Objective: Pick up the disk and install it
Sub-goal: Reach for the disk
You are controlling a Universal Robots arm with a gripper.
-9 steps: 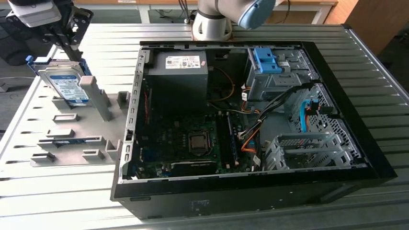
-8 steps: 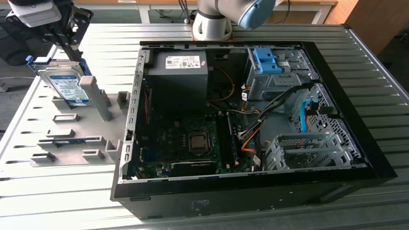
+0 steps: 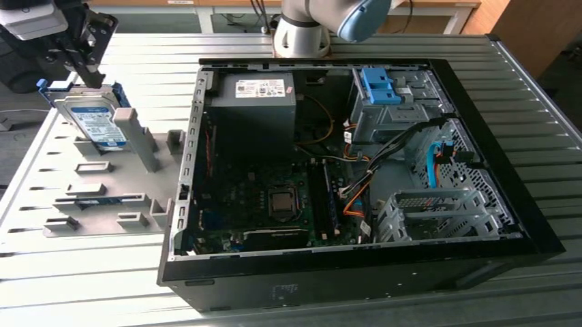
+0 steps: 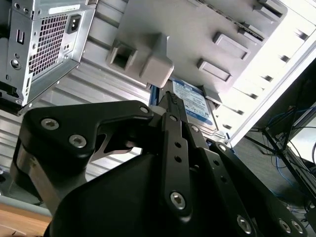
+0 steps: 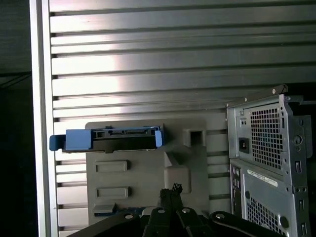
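Disk [image 3: 91,122] stands on edge, tilted, in a slot of the grey fixture [image 3: 118,177] on the desk [image 3: 272,48]. That puts it at about 10 o'clock from the open PC case [image 3: 364,272] in the exterior view. Blue caddy wraps its sides, label face showing.

Tool [image 3: 91,76] hangs just at 12 o'clock of the disk in that view, apart from it. Both wrist views show its fingers pressed together on nothing, with the disk [image 4: 195,101] past the tips.

Handling, as a judgement:
- Stiff metal body, probably hefty for its size, won't bend.
- Flat faces look smooth, so slip risk.
- Caddy plastic likely flexes a bit.
- The edge facing the first wrist view [image 5: 106,139] seems to carry the connector, which is fragile.
- Best hold looks like a pinch across the two flat faces near the exposed upper edge, off the connector.
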